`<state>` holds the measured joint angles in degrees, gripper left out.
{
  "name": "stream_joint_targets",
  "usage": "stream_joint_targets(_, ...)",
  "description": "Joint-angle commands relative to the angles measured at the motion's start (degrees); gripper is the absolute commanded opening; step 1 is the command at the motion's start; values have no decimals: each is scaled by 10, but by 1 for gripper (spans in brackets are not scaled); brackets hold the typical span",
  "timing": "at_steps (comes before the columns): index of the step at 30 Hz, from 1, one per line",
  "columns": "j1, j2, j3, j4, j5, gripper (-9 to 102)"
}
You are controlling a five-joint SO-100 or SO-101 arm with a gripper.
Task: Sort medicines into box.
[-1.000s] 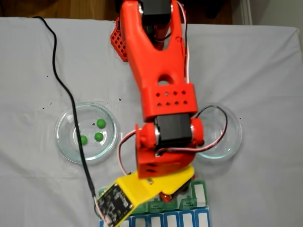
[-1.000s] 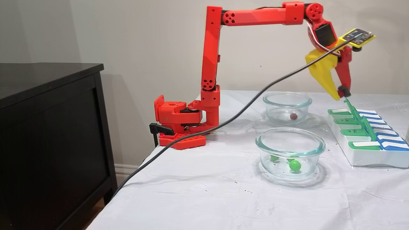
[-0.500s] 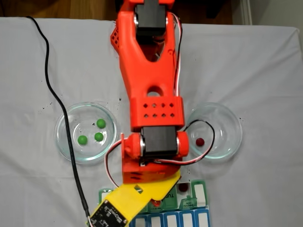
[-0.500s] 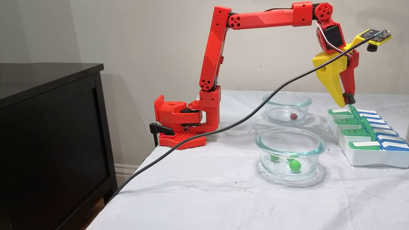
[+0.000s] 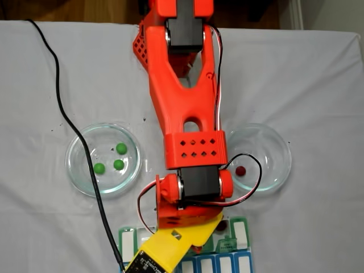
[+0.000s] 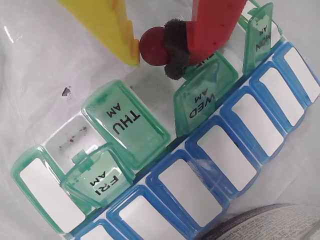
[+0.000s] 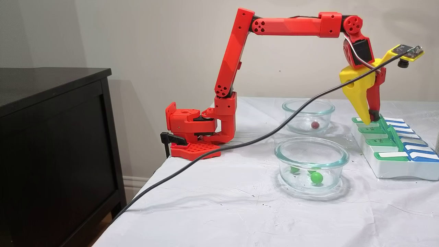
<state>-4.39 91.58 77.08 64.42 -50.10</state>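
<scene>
Here the worktop (image 7: 219, 212), draped in a wrinkled white cloth, carries everything. At its far edge in a fixed view, beside a black cabinet (image 7: 51, 144), stands the base of the red plastic arm (image 7: 236, 65), which reaches out and bends down over the pill organizer. A black cable (image 7: 240, 144) trails from the wrist camera across the cloth and off the far edge.

Two round clear glass dishes sit between the base and the organizer. One glass dish (image 5: 77, 170) holds three bright green balls (image 5: 118, 164) lying close together; the other glass dish (image 5: 278, 165) holds a single dark red ball (image 5: 240, 170).

The flat weekly pill organizer (image 6: 240, 135) has a row of translucent green lids and a blue row alongside with white labels. In the wrist view the WED AM lid (image 6: 200, 102), the MON lid (image 6: 260, 35) and the FRI AM lid (image 6: 97, 182) stand tilted open, while the THU AM lid (image 6: 125, 122) lies nearly flat; the white cell (image 6: 70, 140) beside it holds dark specks.

The gripper (image 6: 152, 50), one finger yellow and the other red with a black pad, is pinching a glossy dark red ball (image 6: 154, 46) just above the open cells of the green row, near the WED AM lid.
</scene>
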Motion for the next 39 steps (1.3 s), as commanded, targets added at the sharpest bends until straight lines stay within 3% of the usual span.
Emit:
stream_joint_targets(1,-17,18,-19,-33,0,0)
stream_joint_targets(10,-10,-2,-21,-69,-28,0)
stream_joint_targets(15,-11,8,-7,-67,-34,12)
stream_joint_targets(27,-20,50,14,-46,-25,16)
stream_joint_targets(32,-40,130,43,-14,55,0)
stream_joint_targets(39,-114,286,102,52,191,0)
